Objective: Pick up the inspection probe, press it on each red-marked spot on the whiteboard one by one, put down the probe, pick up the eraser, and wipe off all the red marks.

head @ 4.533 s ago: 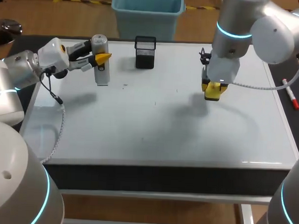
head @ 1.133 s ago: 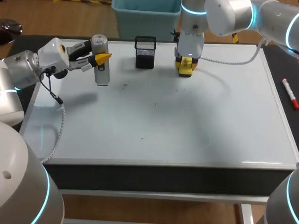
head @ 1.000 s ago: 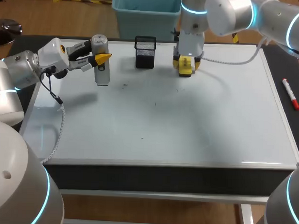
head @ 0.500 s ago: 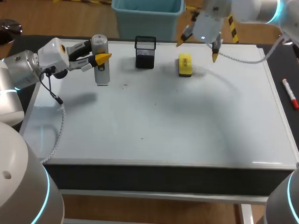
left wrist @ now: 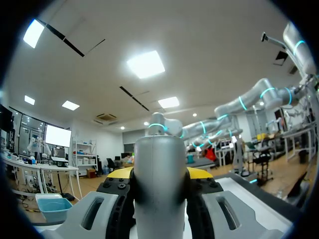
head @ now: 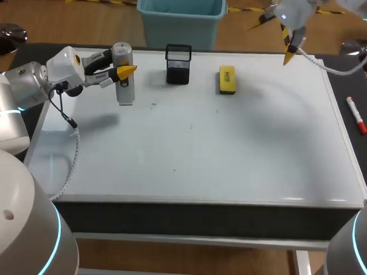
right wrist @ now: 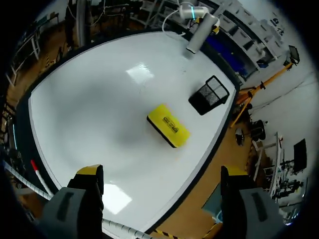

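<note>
The inspection probe (head: 122,80), a silver cylinder, stands upright at the whiteboard's (head: 231,158) back left. My left gripper (head: 122,69) is shut on its upper part. In the left wrist view the probe (left wrist: 159,194) fills the gap between the yellow tips of that gripper (left wrist: 159,174). The yellow eraser (head: 227,79) lies flat on the board's back middle, held by nothing. My right gripper (head: 273,39) hangs open, high above the board's back right, away from the eraser. From its wrist view the eraser (right wrist: 168,125) lies far below the open gripper (right wrist: 162,173). I see no red marks, only a few faint specks.
A black mesh holder (head: 178,64) stands between the probe and the eraser, and it also shows in the right wrist view as the mesh holder (right wrist: 210,94). A red marker (head: 355,114) lies on the dark strip right of the board.
My right gripper opened and let go of the eraser at the board's back middle, then rose and swung away to the back right. The left arm and probe stayed still.
</note>
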Robot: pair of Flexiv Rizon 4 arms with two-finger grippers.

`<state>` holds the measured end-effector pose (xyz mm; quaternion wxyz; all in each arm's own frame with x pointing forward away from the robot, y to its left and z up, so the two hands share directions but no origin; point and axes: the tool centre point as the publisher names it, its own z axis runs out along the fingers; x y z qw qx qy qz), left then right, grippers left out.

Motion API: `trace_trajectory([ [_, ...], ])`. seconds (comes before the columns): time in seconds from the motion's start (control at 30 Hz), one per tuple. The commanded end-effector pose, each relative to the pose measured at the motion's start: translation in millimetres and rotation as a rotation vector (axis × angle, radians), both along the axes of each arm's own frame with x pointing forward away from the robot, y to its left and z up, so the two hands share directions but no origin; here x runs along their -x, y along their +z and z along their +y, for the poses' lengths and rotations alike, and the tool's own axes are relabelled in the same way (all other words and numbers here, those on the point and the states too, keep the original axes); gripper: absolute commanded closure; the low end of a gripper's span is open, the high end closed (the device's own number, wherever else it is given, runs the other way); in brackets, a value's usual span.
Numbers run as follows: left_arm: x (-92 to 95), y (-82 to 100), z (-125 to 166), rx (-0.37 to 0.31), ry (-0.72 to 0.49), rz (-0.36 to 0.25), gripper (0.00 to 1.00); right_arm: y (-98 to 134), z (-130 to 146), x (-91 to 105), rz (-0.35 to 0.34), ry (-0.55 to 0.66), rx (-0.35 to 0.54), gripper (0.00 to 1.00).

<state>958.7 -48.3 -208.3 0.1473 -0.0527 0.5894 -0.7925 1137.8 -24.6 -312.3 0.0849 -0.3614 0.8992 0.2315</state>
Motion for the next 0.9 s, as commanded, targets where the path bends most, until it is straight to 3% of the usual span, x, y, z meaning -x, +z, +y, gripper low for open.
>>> trace_trajectory([
  [0.03, -1.1, 0.7, 0, 0.001, -0.003, 0.000, 1.00, 8, -25, 3.0, 0.036, -0.106, -0.098, 0.00],
  [0.37, -1.1, 0.7, 0, 0.001, -0.003, 0.000, 1.00, 24, -58, 6.4, 0.075, -0.175, -0.127, 0.00],
  [0.9, -1.1, 0.7, 0, 0.001, -0.003, 0.000, 1.00, 24, -58, 6.4, 0.075, -0.175, -0.127, 0.00],
])
